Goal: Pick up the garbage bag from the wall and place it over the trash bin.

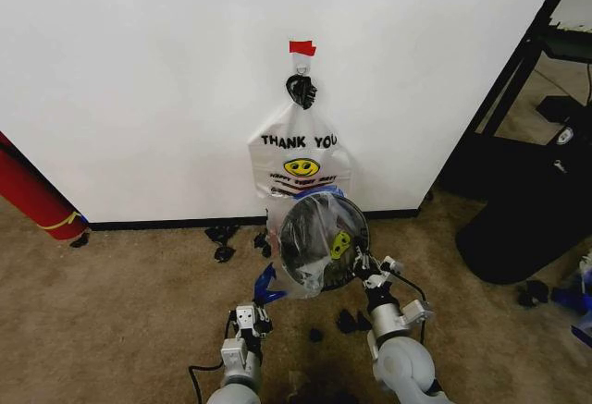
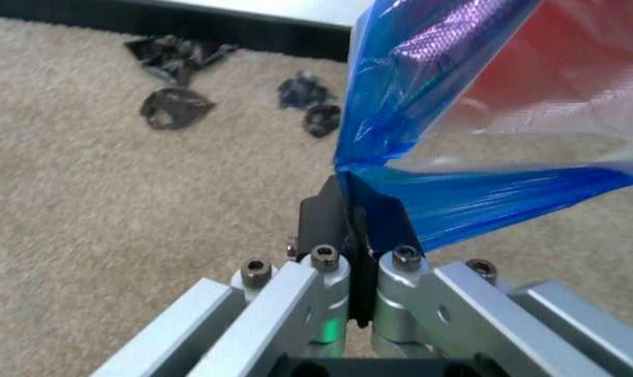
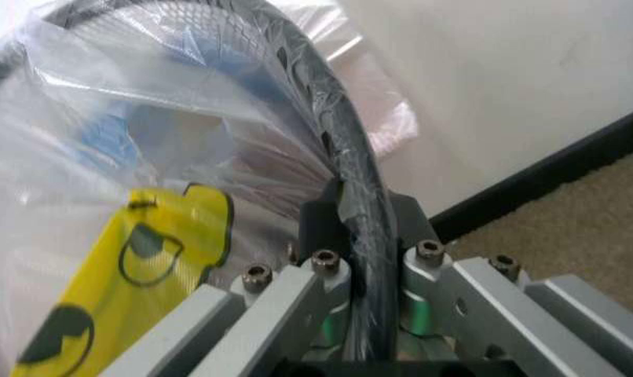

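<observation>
The trash bin [image 1: 289,238], a small round dark bin, stands on the carpet at the foot of the white wall [image 1: 139,71]. The garbage bag [image 1: 319,214], translucent with blue patches and a yellow smiley, is draped across the bin's mouth. My left gripper [image 1: 263,297] is shut on a blue patch of the bag's rim [image 2: 422,196], stretched out to the bin's left. My right gripper [image 1: 362,265] is shut on the bag's plastic [image 3: 138,157] where it wraps the bin's black rim [image 3: 353,169].
A translucent white "THANK YOU" bag [image 1: 298,154] hangs from the hook [image 1: 302,90] under red tape [image 1: 302,48]. Black scraps [image 1: 222,242] lie along the baseboard. A red roll [image 1: 37,201] leans at the left. A large black bulk [image 1: 527,219] and a shelf frame [image 1: 518,62] stand at the right.
</observation>
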Available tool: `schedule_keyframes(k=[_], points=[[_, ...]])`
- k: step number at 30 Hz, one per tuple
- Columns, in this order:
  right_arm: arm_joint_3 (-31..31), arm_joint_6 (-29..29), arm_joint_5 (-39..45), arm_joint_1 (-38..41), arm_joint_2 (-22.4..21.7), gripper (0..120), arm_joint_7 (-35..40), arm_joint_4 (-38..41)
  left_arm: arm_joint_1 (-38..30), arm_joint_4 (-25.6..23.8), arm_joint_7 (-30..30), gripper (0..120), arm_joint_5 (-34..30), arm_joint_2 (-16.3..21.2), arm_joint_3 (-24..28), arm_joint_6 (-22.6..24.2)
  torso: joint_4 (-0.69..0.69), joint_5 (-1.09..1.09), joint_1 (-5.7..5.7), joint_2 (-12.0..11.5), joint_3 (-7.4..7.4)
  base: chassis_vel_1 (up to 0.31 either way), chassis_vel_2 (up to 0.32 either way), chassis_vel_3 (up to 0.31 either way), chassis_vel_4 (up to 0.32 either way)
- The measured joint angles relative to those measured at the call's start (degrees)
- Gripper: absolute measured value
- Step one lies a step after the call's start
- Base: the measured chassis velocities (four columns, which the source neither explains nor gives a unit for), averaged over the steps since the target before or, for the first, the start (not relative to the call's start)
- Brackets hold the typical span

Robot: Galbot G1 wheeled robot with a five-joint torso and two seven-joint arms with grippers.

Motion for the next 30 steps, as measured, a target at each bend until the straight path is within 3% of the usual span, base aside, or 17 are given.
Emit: schedule_keyframes(k=[10, 17, 23, 30], points=[[-0.6, 1.3, 1.3, 0.0, 0.1, 0, -3.1, -0.4, -0.7, 0.5, -3.1, 0, -3.0, 0.0, -0.4, 3.1, 0.0, 0.0, 0.0, 0.0, 0.0, 0.0, 0.0, 0.0, 0.0], [-0.7, 1.5, 1.3, 1.1, 0.3, 0, -2.7, -1.8, 0.4, -0.4, -0.6, 0, -1.5, 0.5, 0.0, -0.4, 0.0, 0.0, 0.0, 0.0, 0.0, 0.0, 0.0, 0.0, 0.0], [-0.3, 1.7, 2.7, 3.0, 0.6, 0, -0.4, -4.9, 1.4, -0.7, 1.7, 20, 0.1, 2.3, -0.1, -1.9, 0.0, -0.02, 0.0, 0.0, 0.0, 0.0, 0.0, 0.0, 0.0], [0.2, 2.1, 1.6, 4.1, 0.9, 0, 0.1, -7.4, 1.4, 0.3, 3.0, 47, 2.5, 7.2, -1.8, -2.9, 0.0, -0.01, 0.0, 0.0, 0.0, 0.0, 0.0, 0.0, 0.0]])
